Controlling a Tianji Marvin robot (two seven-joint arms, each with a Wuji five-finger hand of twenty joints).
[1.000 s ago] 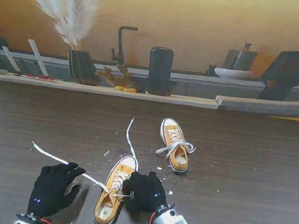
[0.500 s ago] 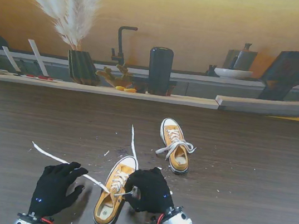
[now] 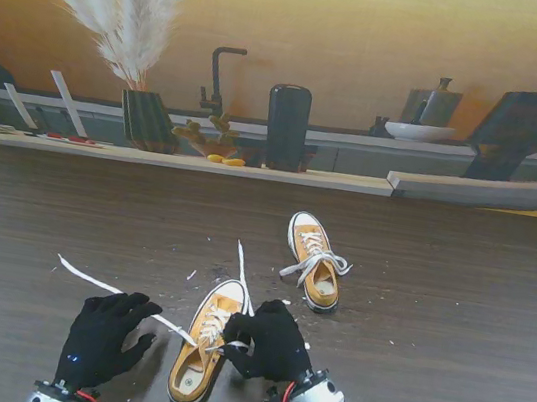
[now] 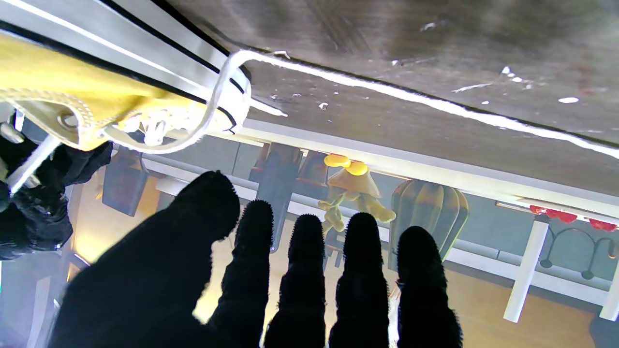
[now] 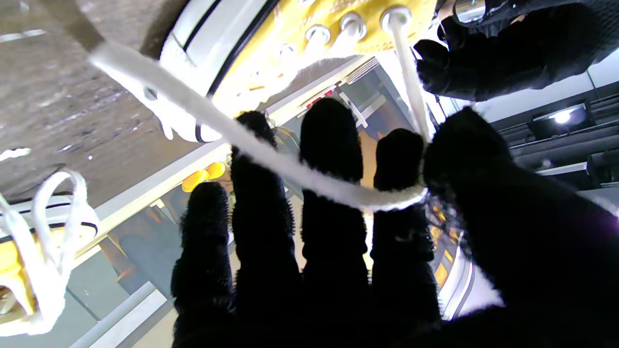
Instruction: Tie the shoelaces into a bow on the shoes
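An untied yellow shoe (image 3: 202, 345) lies between my hands, toe away from me. My right hand (image 3: 268, 341) is closing on its right lace (image 3: 243, 270). In the right wrist view this lace (image 5: 271, 159) runs between thumb and index finger and drapes across the other fingers (image 5: 333, 145). The left lace (image 3: 95, 281) runs flat over the table to the left, past the fingertips of my left hand (image 3: 101, 340). This hand is open, with its fingers (image 4: 304, 251) straight and holding nothing. A second yellow shoe (image 3: 315, 262) stands farther off, with its laces in a bow.
Small white scraps (image 3: 192, 275) dot the dark wooden table (image 3: 453, 320) around the shoes. A light shelf (image 3: 253, 170) runs along the far edge, carrying a ribbed vase with pampas grass (image 3: 145, 120), a black cylinder (image 3: 287, 126) and other kitchen items.
My right hand has risen and moved slightly to the right with the lace. The lace's free end has slid closer to the shoe's toe. The left hand has barely moved.
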